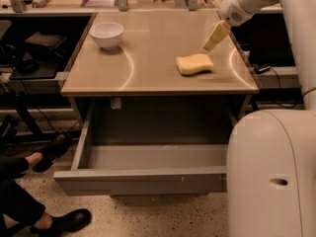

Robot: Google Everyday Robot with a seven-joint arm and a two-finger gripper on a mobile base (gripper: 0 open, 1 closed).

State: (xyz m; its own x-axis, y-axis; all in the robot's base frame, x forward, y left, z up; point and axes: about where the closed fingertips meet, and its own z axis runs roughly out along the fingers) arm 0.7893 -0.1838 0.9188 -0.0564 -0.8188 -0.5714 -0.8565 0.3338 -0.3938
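Yellow sponge (194, 63) rests flat on the tabletop (148, 58) just below the gripper (216, 36), which hangs angled down toward it, not touching, width impossible to tell.

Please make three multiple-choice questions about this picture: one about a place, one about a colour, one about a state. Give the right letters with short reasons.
1. The drawer under the table is: A shut; B pulled open; C lying on the floor.
2. The bowl is: A white; B red; C black.
3. The gripper is: A inside the drawer; B over the bowl; C just above the sponge.
Answers: 1 B, its inside shows below the table. 2 A, it looks white. 3 C, it hangs by the yellow sponge's far right edge.
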